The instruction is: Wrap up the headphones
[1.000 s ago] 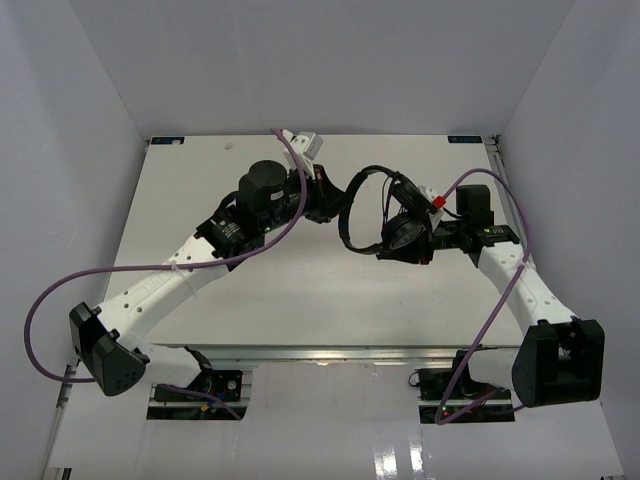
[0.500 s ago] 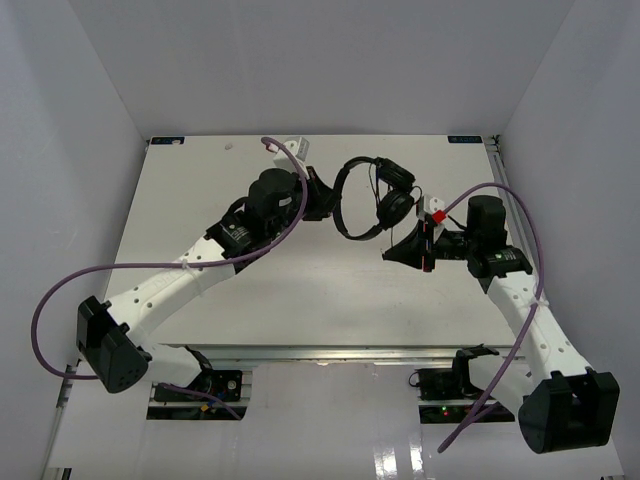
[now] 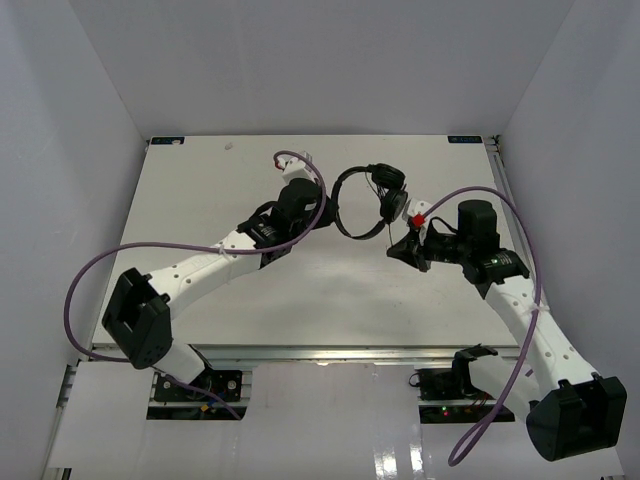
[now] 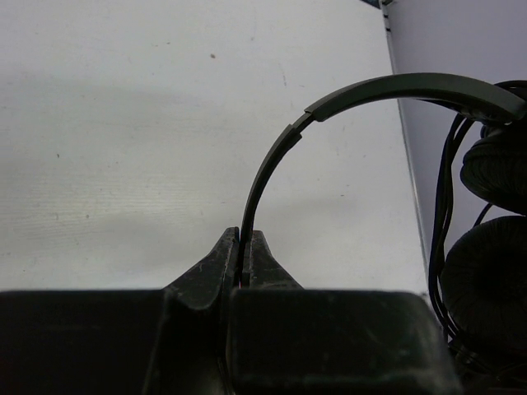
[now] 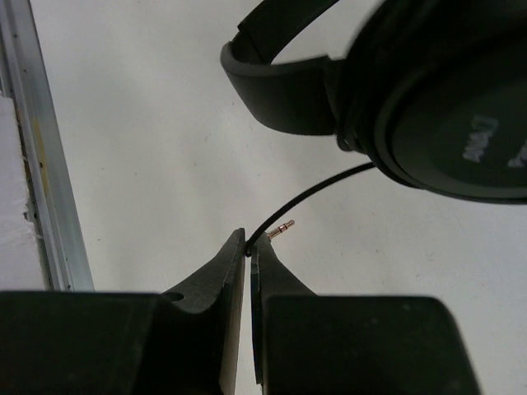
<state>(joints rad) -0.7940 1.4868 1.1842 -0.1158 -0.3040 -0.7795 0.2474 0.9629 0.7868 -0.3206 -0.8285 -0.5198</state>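
The black headphones (image 3: 362, 200) hang above the white table (image 3: 200, 200) between my two arms. My left gripper (image 3: 326, 212) is shut on the thin headband (image 4: 272, 156), which curves up and right toward the two earcups (image 4: 494, 239) at the right edge of the left wrist view. My right gripper (image 3: 408, 246) is shut on the end of the thin black cable (image 5: 309, 193), just behind the gold plug (image 5: 282, 228). An earcup (image 5: 445, 90) and part of the headband (image 5: 280, 82) fill the top of the right wrist view. Cable strands run beside the earcups (image 4: 445, 189).
A metal rail (image 5: 41, 164) runs along the table's edge in the right wrist view. Grey walls close in the table at the back and sides (image 3: 320, 60). Purple robot cables (image 3: 100, 270) loop off both arms.
Both arms have moved down, the left one more. The headphones came down, held by the left gripper. The right gripper stayed near the earcups, closing on the cable end.
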